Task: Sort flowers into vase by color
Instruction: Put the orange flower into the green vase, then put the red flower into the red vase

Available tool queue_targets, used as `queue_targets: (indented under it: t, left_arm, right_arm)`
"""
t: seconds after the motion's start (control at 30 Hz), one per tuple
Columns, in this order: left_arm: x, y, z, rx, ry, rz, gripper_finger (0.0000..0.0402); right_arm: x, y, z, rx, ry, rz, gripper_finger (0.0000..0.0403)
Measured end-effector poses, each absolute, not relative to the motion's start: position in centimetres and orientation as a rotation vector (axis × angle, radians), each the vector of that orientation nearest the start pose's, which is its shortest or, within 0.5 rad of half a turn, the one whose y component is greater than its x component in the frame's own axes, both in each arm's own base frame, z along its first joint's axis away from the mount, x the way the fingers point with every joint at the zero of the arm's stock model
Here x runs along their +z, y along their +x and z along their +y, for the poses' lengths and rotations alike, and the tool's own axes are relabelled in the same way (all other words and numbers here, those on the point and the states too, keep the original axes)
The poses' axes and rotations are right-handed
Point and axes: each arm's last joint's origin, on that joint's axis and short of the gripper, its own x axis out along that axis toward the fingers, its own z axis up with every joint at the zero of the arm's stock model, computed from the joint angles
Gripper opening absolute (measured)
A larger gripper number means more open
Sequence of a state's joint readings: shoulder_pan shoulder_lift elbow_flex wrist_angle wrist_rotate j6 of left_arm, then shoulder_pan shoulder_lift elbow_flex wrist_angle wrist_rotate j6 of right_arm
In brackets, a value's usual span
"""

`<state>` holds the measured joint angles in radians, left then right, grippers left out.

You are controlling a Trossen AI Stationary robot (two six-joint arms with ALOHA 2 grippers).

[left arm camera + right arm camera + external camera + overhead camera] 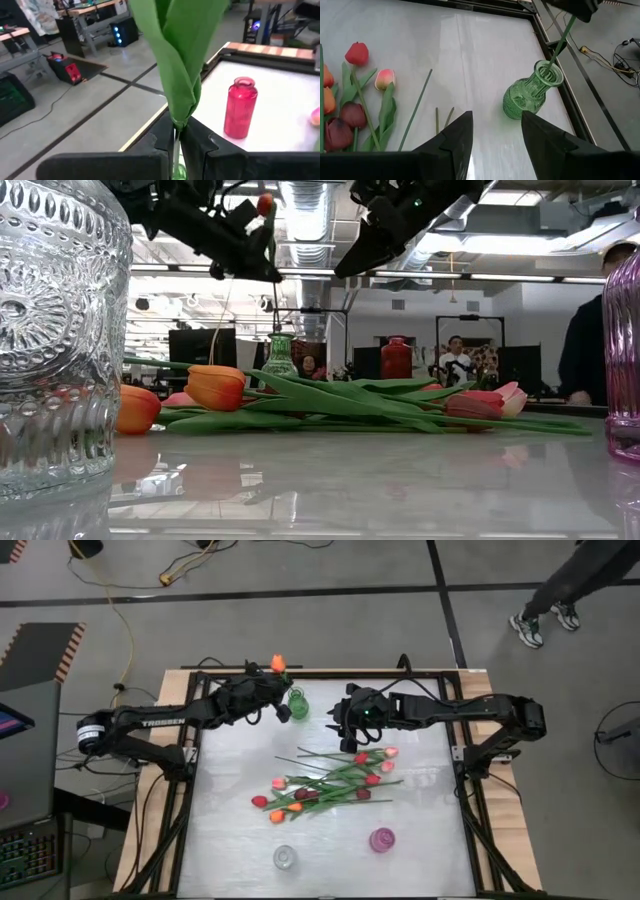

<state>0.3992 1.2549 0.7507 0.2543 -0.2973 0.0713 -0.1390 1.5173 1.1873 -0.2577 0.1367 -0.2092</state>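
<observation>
The left gripper (268, 690) pinches the stem of an orange tulip (277, 663) over the green vase (297, 704) at the table's (230, 830) far edge; the stem's lower end sits in the vase mouth. The right gripper (347, 740) hovers just beside the vase, fingers spread, holding nothing. The other flowers (325, 783) lie piled mid-table.

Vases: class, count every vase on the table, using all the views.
4. The green vase stands at the far edge, the red vase beside it, hidden from above. The clear vase and the pink vase stand near the front edge. None other shows.
</observation>
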Motion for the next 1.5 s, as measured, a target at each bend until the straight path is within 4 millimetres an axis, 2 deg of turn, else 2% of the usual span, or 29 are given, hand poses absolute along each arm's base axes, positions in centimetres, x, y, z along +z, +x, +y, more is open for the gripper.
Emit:
queue_targets:
  t: [0.33, 0.6, 1.0, 1.13, 1.3, 1.5]
  left_arm:
    - [26.8, 24.7, 11.3, 0.686, 0.08, 0.28, 0.0108]
    - [28.2, 22.5, 10.4, 0.674, 0.136, 0.334, 0.0159]
    - [29.1, 18.9, 8.9, 0.649, 0.126, 0.451, 0.0165]
    - [28.6, 18.1, 8.2, 0.549, 0.068, 0.528, 0.0165]
    - [27.3, 18.1, 7.3, 0.339, -0.056, 0.619, 0.0165]
    - [26.1, 19.2, 5.9, 0.213, -0.097, 0.69, 0.0165]
  right_arm:
    - [29.1, 33.4, -5.1, -0.204, -0.201, 0.616, 0.0193]
    - [29.1, 33.3, -5.1, -0.202, -0.2, 0.62, 0.0193]
    - [28.9, 33.3, -5.0, -0.197, -0.2, 0.635, 0.0193]
    - [28.7, 33.1, -4.6, -0.188, -0.185, 0.666, 0.0193]
    - [28.5, 33.1, -3.8, -0.183, -0.124, 0.681, 0.0193]
    - [28.2, 33.0, -2.2, -0.142, -0.116, 0.718, 0.0193]
